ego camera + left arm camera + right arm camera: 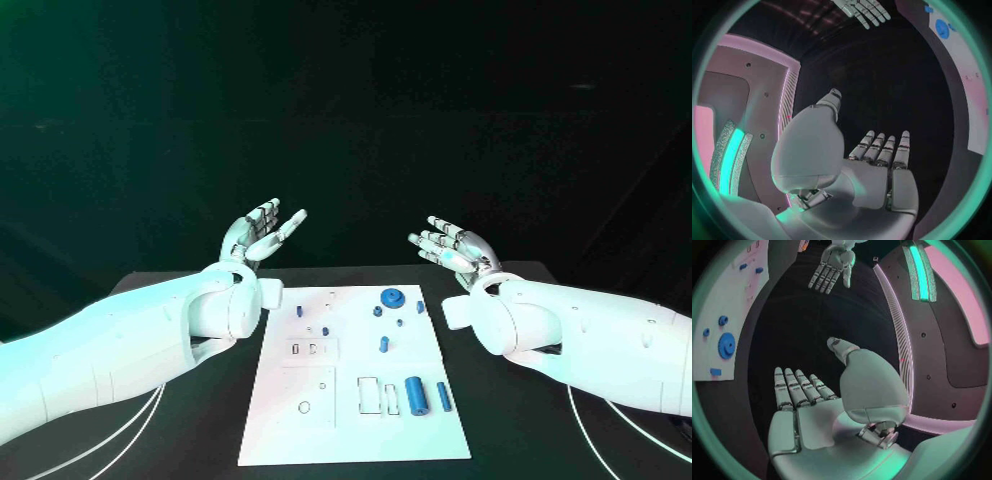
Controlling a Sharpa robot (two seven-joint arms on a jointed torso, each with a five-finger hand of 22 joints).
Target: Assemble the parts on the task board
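You see no brand or writing that can be read on the task board [356, 420]. The white board lies flat in the middle of the black counter [188, 440], with the small blue parts [415, 394] on it; a blue gear [392, 296] sits at its far edge. Behind the counter the room is dark. Your left hand [260, 232] and right hand [453, 248] hang above the far edge of the board, palms facing inward, fingers [887, 150] spread, holding nothing.
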